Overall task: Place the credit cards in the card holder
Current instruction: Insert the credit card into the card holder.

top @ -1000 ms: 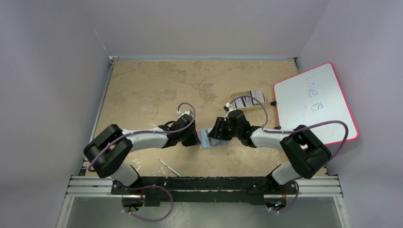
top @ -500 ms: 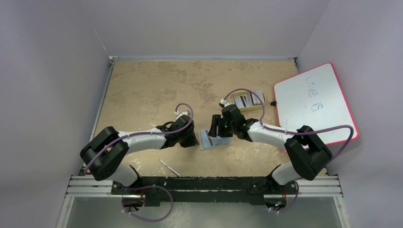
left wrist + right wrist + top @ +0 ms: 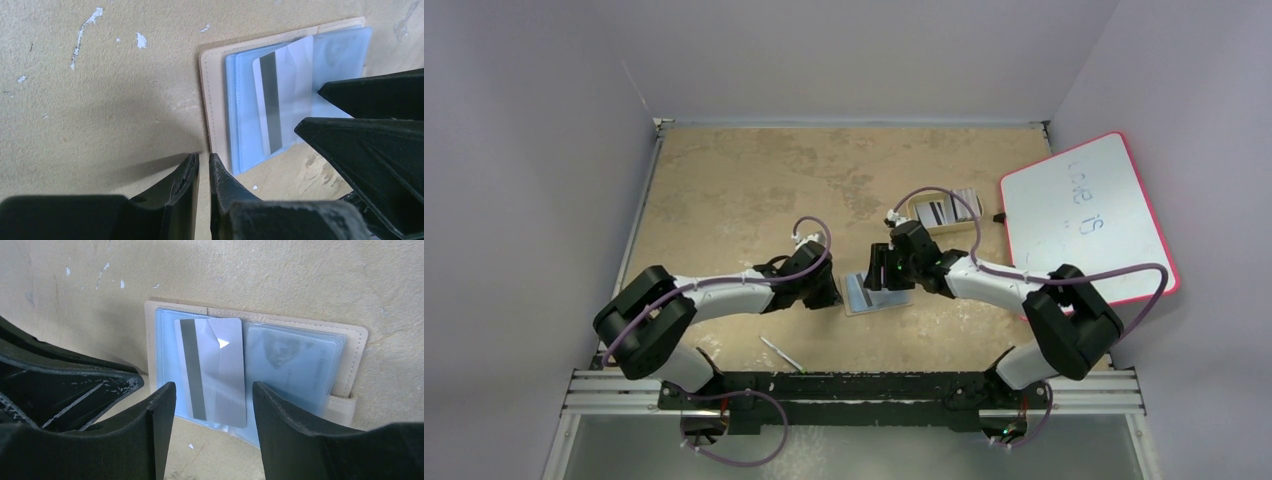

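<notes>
One card on the open holder, the rest in the tray

Two pincers meet at the card holder (image 3: pixel 300 365). It lies opened flat in the middle of the surface (image 3: pixel 744 190), blue pockets up and snap tab to the right. The left pincer (image 3: pixel 204 160) has its jaws all but together, with nothing visible in the slit, and its tips are set down at the holder's left edge. My reading is that it is there to pin the cover so it neither folds up nor slides (actual contact I cannot confirm). The right pincer (image 3: pixel 214 390) hangs over the holder with jaws well apart and empty. It straddles a card (image 3: pixel 212 370) that rests on the left half, its dark stripe toward the left edge. With nothing clamped, this pincer looks free to nudge the card deeper or to leave.

The right wrist view takes in the whole holder and shows the card's outline sharp over the blue. Whether the card sits under a clear sleeve or merely on top is not plain there. The left wrist view adds the tips against the tan border and the right fingers close above the card. Only the top view shows the remaining cards (image 3: pixel 949 210). They sit in a beige tray (image 3: pixel 914 207), farther back on the right beside the whiteboard (image 3: pixel 1089 215) and well apart from the holder.
</notes>
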Controlling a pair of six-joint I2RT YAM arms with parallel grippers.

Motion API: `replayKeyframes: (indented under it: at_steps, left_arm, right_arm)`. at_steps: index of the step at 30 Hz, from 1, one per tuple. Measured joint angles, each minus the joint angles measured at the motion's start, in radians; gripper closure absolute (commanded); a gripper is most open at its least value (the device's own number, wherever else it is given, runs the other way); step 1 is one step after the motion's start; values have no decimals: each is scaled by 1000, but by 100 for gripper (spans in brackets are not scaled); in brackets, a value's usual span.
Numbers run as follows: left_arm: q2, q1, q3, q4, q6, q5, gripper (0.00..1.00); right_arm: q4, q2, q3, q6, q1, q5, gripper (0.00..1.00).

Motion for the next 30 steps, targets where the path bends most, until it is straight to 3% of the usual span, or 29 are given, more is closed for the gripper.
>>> replayKeyframes:
  at_steps: [30]
  left_arm:
    - [29, 33, 1, 23, 8, 2, 89]
  right_arm:
    - [269, 69, -77, 93, 13, -186, 42]
